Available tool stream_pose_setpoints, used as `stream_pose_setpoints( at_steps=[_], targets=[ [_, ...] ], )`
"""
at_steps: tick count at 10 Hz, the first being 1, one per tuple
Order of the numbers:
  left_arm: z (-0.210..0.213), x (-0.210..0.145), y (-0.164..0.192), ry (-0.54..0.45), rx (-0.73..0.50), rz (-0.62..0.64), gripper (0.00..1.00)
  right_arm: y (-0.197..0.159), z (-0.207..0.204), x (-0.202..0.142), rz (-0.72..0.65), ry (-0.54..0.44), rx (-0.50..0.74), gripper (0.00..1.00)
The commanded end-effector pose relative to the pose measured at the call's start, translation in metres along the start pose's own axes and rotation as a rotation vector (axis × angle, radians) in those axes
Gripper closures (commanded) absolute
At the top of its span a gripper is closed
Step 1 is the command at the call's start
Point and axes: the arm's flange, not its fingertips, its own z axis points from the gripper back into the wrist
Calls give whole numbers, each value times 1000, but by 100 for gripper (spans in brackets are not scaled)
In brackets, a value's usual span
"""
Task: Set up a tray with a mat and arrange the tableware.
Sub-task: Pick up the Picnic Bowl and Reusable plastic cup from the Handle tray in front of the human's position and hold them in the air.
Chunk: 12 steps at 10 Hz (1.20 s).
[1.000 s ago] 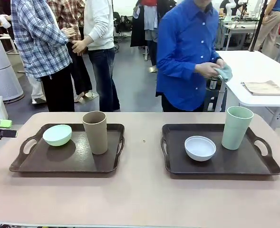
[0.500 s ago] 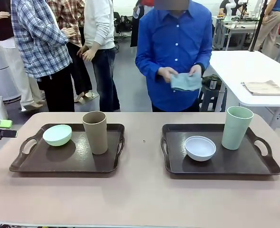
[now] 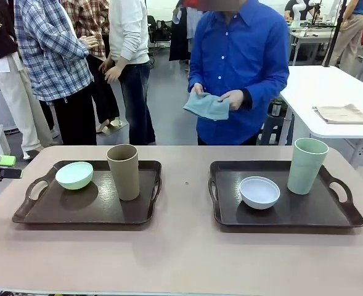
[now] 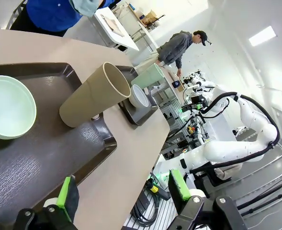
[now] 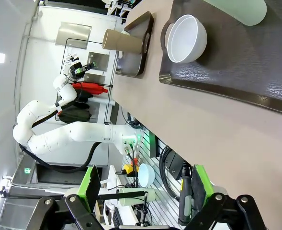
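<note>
While the left gripper (image 4: 122,189) and right gripper (image 5: 144,181) gape wide and empty, the mint green bowl (image 3: 74,175) and brown cup (image 3: 124,171) stand on the left tray (image 3: 76,214), the white bowl (image 3: 259,192) and pale green cup (image 3: 307,165) on the right tray (image 3: 310,217).

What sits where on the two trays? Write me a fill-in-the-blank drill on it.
The mint green bowl sits on the left tray beside a brown ____.
The pale green cup shares the right tray with a white ____.
The person holding the cloth wears a ____ shirt.
The left end effector and the right end effector are both ____.
Missing: cup; bowl; blue; open.
</note>
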Motion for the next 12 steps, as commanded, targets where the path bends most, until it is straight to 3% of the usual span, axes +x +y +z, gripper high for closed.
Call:
stream_pose_setpoints(
  at_steps=[1,12],
  targets=[
    [1,0,0,-9,-6,-2,0,0,0,0,1,-4,11,0],
    [1,0,0,-9,-6,-2,0,0,0,0,1,-4,11,0]
  ],
)
